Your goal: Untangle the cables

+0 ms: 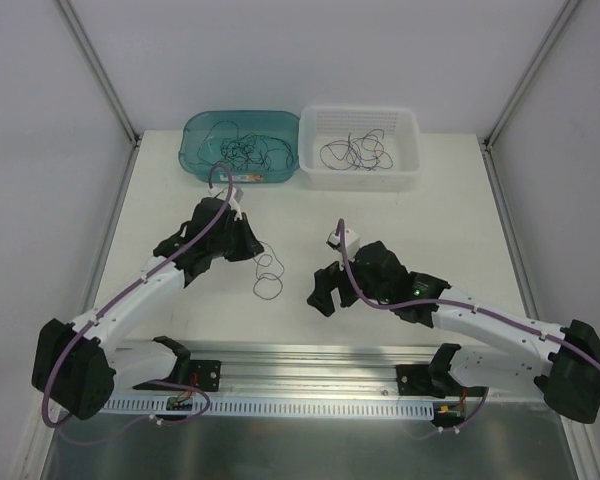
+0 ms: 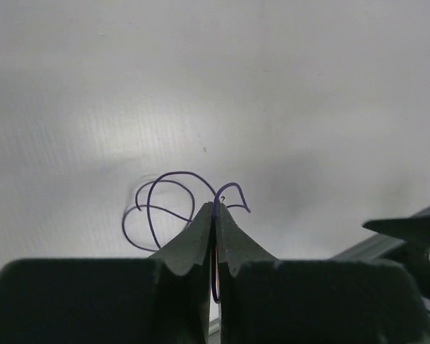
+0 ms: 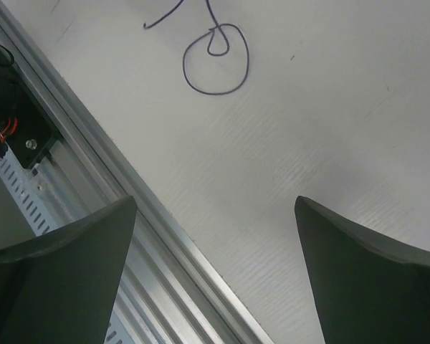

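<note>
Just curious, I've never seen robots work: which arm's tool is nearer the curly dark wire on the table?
Left. The left tool is shut on the wire; the right tool hangs open off to its right, not touching.

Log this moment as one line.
left gripper: shut on one cable | right gripper: open, holding nothing | teal bin: tangled cables | white basket: more cables

No writing, brand or number can be read anywhere. A small pale sticker [image 1: 246,180] on the teal translucent plastic bin [image 1: 195,150], just beyond the left claw [image 1: 255,248], is too small to make out.
</note>
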Robot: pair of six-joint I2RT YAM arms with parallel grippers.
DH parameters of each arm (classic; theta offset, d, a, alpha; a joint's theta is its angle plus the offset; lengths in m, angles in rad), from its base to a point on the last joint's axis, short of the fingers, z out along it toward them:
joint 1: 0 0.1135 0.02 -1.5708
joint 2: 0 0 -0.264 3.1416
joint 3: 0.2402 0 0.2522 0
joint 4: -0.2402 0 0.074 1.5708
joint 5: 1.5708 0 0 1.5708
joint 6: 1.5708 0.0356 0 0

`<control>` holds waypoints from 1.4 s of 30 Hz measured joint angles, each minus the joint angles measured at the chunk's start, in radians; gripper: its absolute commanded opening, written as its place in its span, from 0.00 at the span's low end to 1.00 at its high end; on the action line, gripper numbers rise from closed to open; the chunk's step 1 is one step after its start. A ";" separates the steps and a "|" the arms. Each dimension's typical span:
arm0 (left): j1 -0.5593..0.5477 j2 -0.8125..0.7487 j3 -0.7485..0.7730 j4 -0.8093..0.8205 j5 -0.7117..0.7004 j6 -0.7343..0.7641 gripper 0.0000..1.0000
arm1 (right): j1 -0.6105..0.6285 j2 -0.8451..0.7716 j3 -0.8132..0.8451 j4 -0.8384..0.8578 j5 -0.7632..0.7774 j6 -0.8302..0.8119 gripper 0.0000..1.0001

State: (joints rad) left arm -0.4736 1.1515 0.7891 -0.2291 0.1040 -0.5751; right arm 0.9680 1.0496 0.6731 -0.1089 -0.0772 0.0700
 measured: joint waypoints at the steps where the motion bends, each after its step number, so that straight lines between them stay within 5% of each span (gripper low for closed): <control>1: -0.006 -0.021 0.002 -0.001 0.024 0.007 0.00 | -0.003 0.010 0.000 0.018 -0.008 -0.002 0.99; 20: -0.071 -0.178 0.094 -0.002 0.265 0.035 0.00 | -0.010 0.088 0.042 0.317 -0.039 -0.088 0.99; 33: -0.124 -0.177 0.154 -0.002 0.309 -0.010 0.00 | 0.004 0.144 0.148 0.360 -0.078 -0.171 0.80; 42: -0.124 -0.167 0.174 -0.002 0.332 -0.020 0.00 | 0.015 0.177 0.150 0.367 -0.153 -0.186 0.78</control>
State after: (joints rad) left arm -0.5972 0.9840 0.9627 -0.2314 0.4358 -0.5953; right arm 0.9833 1.2263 0.8230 0.2584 -0.2298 -0.1162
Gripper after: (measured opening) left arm 0.008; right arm 0.783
